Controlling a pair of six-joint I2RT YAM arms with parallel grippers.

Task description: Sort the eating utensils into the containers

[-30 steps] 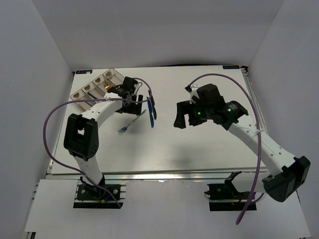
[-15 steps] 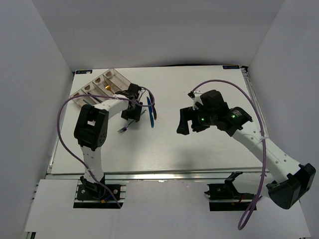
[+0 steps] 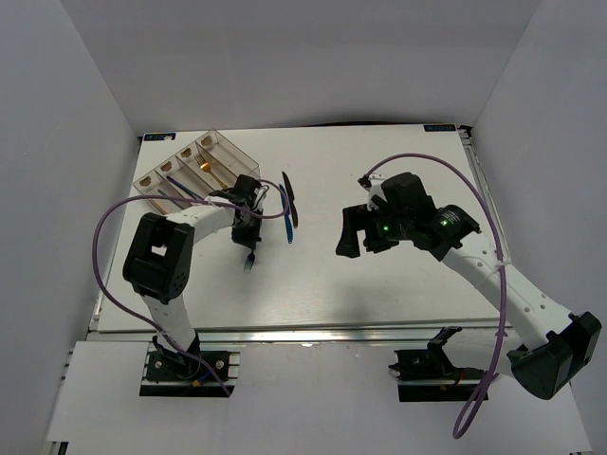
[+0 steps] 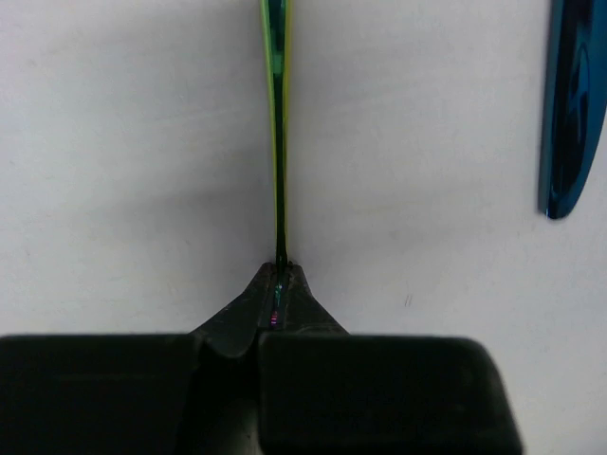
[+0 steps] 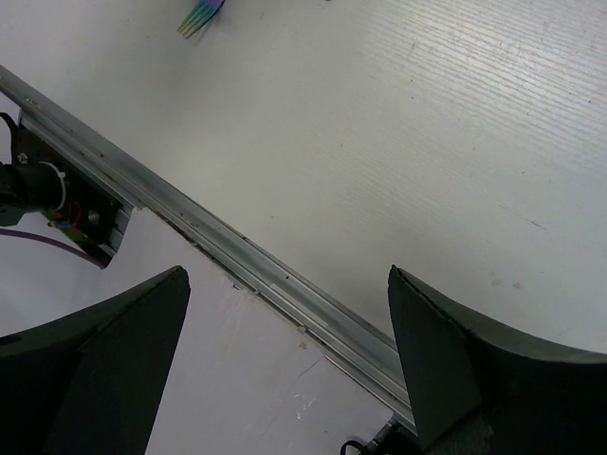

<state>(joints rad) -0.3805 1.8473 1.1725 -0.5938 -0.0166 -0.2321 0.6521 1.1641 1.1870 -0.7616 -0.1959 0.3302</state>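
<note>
My left gripper point(image 3: 248, 230) point(image 4: 278, 282) is shut on the thin handle of an iridescent utensil point(image 4: 277, 133), low over the table. Its tined-looking end point(image 3: 249, 259) point(image 5: 200, 16) points toward the near edge. A blue knife point(image 3: 287, 223) point(image 4: 573, 104) lies just right of it, with a dark utensil point(image 3: 291, 199) alongside. The clear organiser tray point(image 3: 223, 147) sits at the back left and holds a gold fork point(image 3: 206, 167) in one compartment. My right gripper point(image 3: 353, 232) point(image 5: 287, 284) hovers open and empty right of centre.
The metal rail of the table's near edge point(image 5: 285, 284) runs under the right gripper. Purple cables point(image 3: 104, 223) loop off both arms. White walls enclose the table at the back and on both sides.
The left gripper came down from beside the tray onto the iridescent utensil and shut on its handle. The utensil swung from lying diagonally to pointing at the near edge. The right arm shifted slightly.
</note>
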